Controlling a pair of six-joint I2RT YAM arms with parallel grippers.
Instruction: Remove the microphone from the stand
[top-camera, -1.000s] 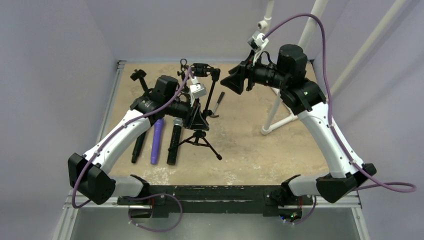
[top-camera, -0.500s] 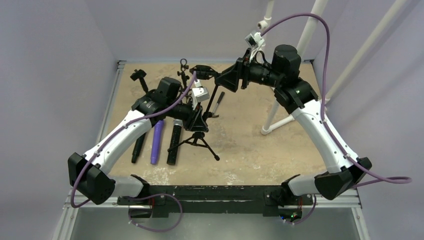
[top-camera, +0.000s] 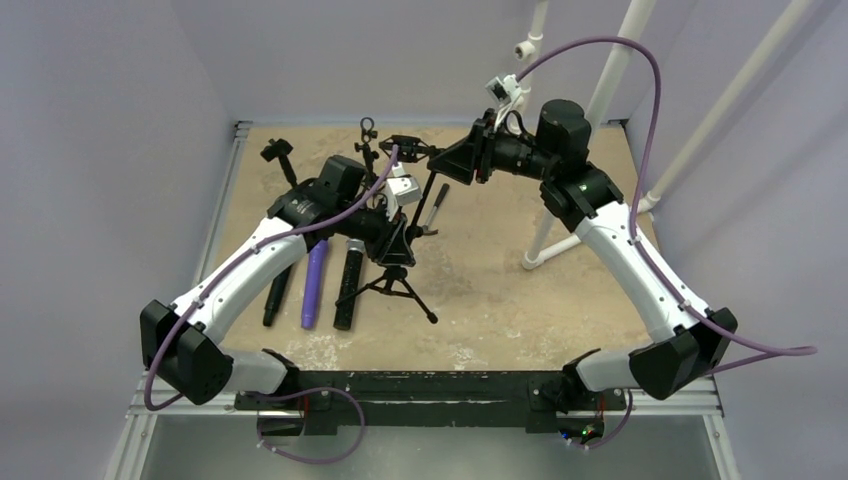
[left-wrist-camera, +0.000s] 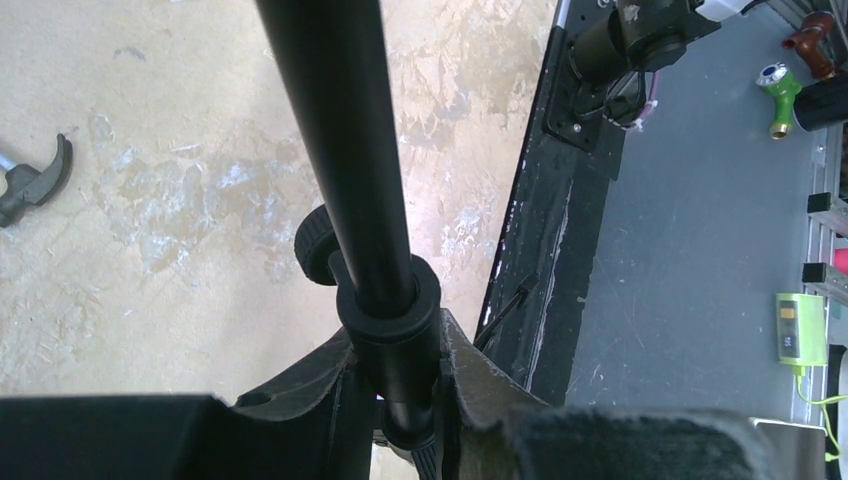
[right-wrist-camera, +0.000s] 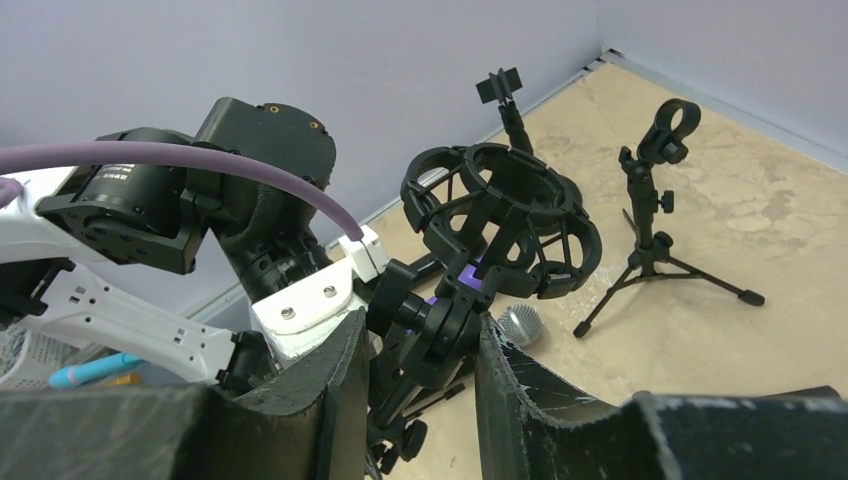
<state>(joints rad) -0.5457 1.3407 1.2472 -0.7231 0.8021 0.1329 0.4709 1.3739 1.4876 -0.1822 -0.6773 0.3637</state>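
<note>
stand braced, mount straddled
left gripper (left-wrist-camera: 398, 390) clamped narrow on the stand pole (left-wrist-camera: 340, 150); right gripper (right-wrist-camera: 420, 355) flanked the shock mount (right-wrist-camera: 510, 215) joint, grip unclear — best closed centred.

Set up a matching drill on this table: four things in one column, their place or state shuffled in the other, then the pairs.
Things
1. purple microphone
2. hammer
3. left tool
4. shock mount

Places or states
A. clamped on the pole of the tripod stand
B. flat on the table, left of the tripod stand
C. flat on the table, right of the tripod stand
D. raised on top of the tripod stand, just beyond the right tool

Pairs: 1-B, 2-C, 3-A, 4-D
</note>
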